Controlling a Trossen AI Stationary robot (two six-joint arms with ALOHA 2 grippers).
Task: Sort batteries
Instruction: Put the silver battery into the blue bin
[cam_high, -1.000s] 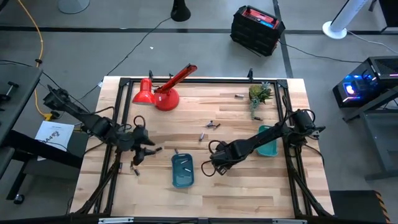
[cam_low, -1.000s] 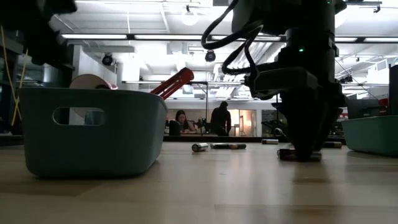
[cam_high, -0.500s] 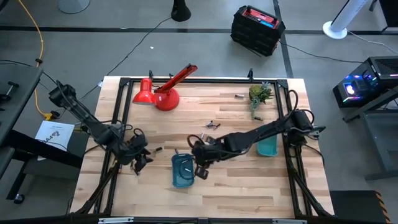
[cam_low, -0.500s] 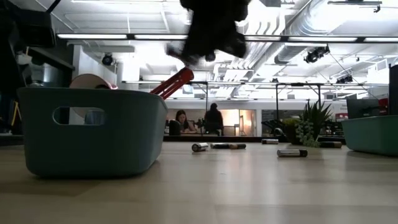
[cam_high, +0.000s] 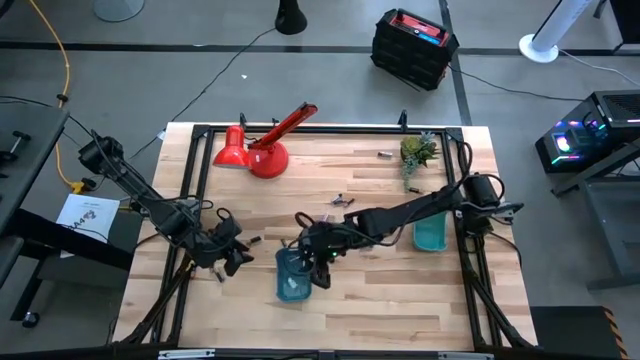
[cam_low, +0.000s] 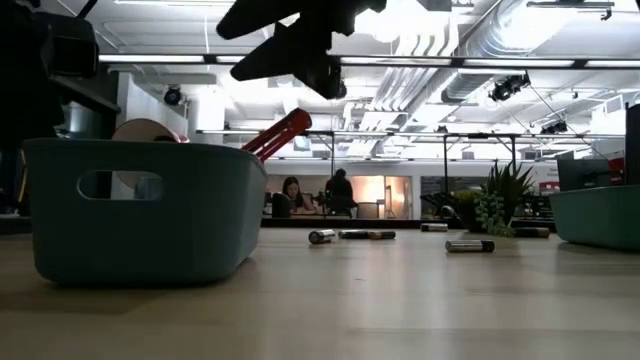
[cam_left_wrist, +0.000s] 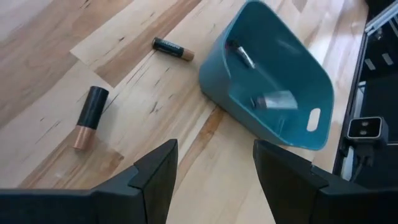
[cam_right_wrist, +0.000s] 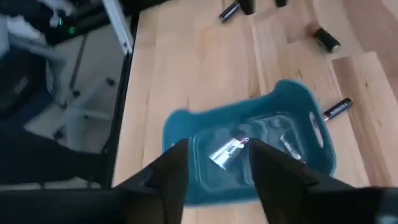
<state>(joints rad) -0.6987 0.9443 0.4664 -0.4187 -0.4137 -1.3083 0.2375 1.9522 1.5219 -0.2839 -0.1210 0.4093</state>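
Right gripper hanging directly above the near teal tray, jaws spread apart with nothing between them; right wrist view looking down past both fingers into that tray. Inside the tray, two or three batteries, somewhat blurred, lying on its floor. Just outside the tray's end wall, one battery flat on the bench.

Left gripper low over the bench beside the same tray, on the side away from the right arm, jaws parted and empty. Ahead of its fingers, two loose batteries on the wood: a stubby dark one with a copper end farther from the tray, a slimmer one near the tray's wall.

More batteries scattered beyond the tray toward the red lamp and the small plant; a few visible in the low view lying on their sides. Second teal tray well apart from the first, on the right arm's side.
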